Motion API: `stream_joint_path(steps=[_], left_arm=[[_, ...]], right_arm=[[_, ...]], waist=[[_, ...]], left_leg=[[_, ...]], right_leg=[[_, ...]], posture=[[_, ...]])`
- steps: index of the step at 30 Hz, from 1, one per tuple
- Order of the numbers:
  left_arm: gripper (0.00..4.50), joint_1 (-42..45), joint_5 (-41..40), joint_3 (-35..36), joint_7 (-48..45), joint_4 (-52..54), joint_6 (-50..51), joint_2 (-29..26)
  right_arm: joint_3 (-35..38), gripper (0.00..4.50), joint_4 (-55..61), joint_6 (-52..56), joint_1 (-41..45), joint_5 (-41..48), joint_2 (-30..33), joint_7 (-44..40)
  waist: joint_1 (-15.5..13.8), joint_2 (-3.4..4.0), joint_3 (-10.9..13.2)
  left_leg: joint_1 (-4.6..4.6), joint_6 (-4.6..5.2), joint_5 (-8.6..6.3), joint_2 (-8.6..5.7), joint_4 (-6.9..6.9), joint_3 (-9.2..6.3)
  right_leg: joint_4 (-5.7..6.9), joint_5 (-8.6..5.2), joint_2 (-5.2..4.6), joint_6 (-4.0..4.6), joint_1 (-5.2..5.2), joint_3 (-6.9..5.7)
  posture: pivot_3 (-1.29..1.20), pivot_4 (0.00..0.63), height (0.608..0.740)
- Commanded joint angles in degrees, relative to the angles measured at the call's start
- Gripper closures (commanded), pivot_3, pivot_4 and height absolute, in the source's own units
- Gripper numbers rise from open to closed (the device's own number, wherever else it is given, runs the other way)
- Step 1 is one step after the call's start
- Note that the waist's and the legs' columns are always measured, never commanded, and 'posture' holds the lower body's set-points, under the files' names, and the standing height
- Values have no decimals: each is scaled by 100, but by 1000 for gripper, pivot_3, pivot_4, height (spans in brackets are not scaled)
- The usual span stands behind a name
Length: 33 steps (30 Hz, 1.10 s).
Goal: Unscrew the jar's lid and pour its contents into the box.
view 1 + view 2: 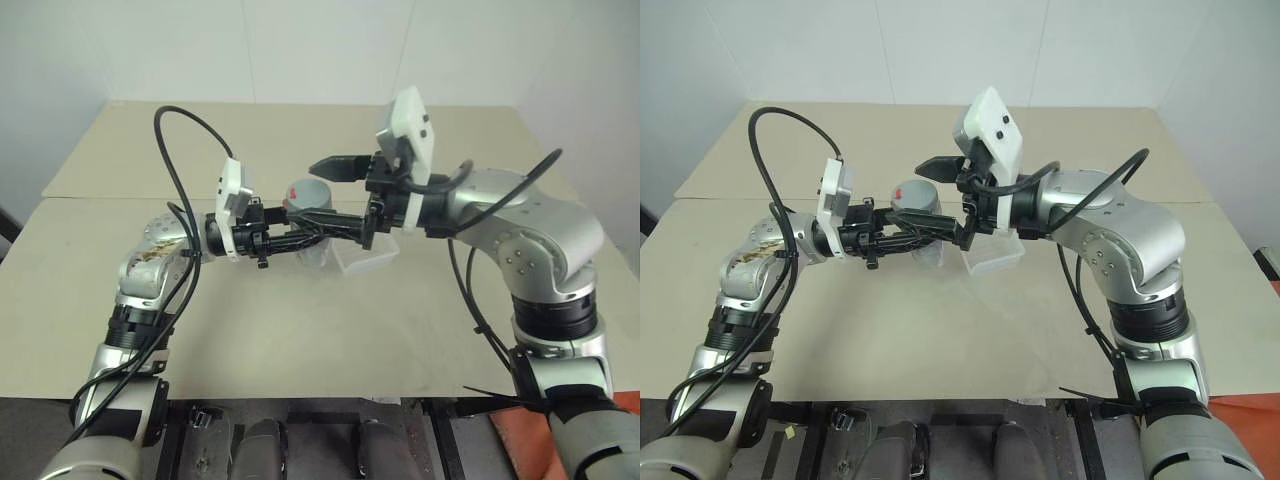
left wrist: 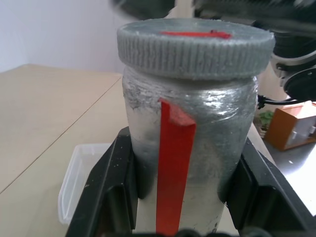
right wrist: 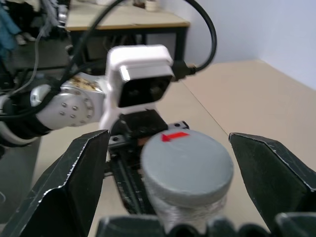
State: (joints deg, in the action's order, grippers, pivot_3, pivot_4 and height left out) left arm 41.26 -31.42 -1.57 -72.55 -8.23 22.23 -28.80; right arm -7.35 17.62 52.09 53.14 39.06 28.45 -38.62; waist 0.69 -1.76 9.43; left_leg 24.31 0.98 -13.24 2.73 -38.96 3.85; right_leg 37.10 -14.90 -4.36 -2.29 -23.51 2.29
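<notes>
My left gripper (image 1: 318, 230) is shut on the jar (image 2: 190, 148), a silvery cylinder with a red strip down its side, and holds it upright above the table. The grey ribbed lid (image 2: 195, 47) with a red mark sits on top of the jar. From the other side, my right gripper (image 3: 169, 138) is open; its fingers (image 3: 79, 182) flank the lid (image 3: 186, 165) with a gap on each side. The box (image 1: 365, 258), a clear shallow tray, lies on the table just beyond and below the jar. The contents are hidden inside the jar.
The tan table (image 1: 300, 330) stretches around the box, with a seam to a second tabletop (image 1: 150, 150) behind. An orange carton (image 2: 291, 126) stands off the table's side.
</notes>
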Motion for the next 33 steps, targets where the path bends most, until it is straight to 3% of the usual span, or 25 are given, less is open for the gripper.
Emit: stream_joint_path(steps=[1,6,9,13,18,24,28,33], left_arm=[[2582,181,72,-29,-189,-39,-202,9],[2582,200,146,-34,-266,-92,-280,22],[2582,198,161,-16,-295,-87,-276,17],[2582,171,189,-14,-334,-72,-288,1],[2582,213,167,-49,-491,-110,-349,13],[2582,525,-152,-111,-1233,-213,-229,139],[2582,740,-427,-346,-1941,-84,33,27],[2582,660,-1034,-839,-1995,416,110,-391]], right_arm=[[62,0,19,51,152,-100,-61,99],[39,0,-34,54,130,-241,-137,118],[64,582,-36,46,116,-261,-182,146],[114,1704,-49,44,108,-247,-247,134],[150,1715,-37,-116,68,-132,-184,-233],[98,1715,-355,-964,-36,233,32,-2252],[-68,1715,-872,-1459,79,528,92,-4234],[-286,1715,-1393,-1828,297,363,-11,-5330]], waist=[[0,0,0],[2,0,0],[2,0,0],[1,0,0],[1,0,0],[-17,0,0],[0,0,0],[52,4,2]], left_leg=[[1,0,0,0,0,0],[2,0,0,0,0,0],[4,0,0,0,0,0],[8,0,0,0,0,0],[9,0,0,0,0,0],[12,1,0,-1,-2,2],[10,0,0,-1,-2,2],[4,1,0,3,-1,-10]], right_leg=[[0,0,0,0,-1,0],[2,0,0,0,-4,1],[2,0,0,0,-7,1],[4,0,0,0,-12,2],[3,0,0,0,-13,2],[0,0,0,0,-12,1],[1,0,3,0,-9,1],[7,0,8,0,-14,11]], posture=[[0,150,740],[0,150,740],[0,150,740],[0,150,740],[0,150,740],[0,150,740],[0,150,740],[0,150,740]])
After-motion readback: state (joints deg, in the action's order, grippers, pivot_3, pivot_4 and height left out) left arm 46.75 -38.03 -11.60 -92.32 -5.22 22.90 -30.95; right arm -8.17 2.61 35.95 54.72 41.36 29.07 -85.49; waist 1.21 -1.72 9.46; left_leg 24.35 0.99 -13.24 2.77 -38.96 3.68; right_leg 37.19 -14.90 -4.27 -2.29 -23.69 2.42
